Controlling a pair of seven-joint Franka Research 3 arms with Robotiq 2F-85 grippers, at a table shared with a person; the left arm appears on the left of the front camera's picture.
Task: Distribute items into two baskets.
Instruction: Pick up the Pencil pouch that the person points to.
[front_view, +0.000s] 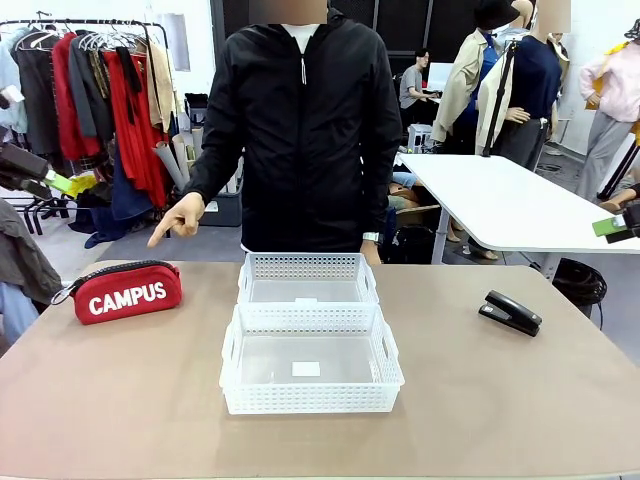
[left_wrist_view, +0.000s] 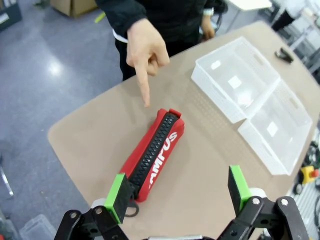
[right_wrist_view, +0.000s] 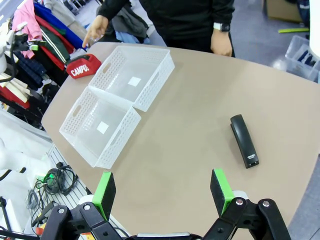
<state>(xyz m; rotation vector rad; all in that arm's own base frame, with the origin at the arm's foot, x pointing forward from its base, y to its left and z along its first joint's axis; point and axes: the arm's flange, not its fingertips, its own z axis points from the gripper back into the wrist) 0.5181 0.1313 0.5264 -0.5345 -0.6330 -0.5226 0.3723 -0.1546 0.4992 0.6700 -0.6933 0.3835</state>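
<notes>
pouch red, white lettering | stapler black | baskets white lattice

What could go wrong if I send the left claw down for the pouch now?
The person's hand points down close by the far end of the red pouch; the open left claw could meet that finger.
The pouch lies slantwise to the claw, its near end by one pad, so closing may pinch only that end.
The near basket touches the far basket; a drop near their meeting rims could land wrong.
</notes>
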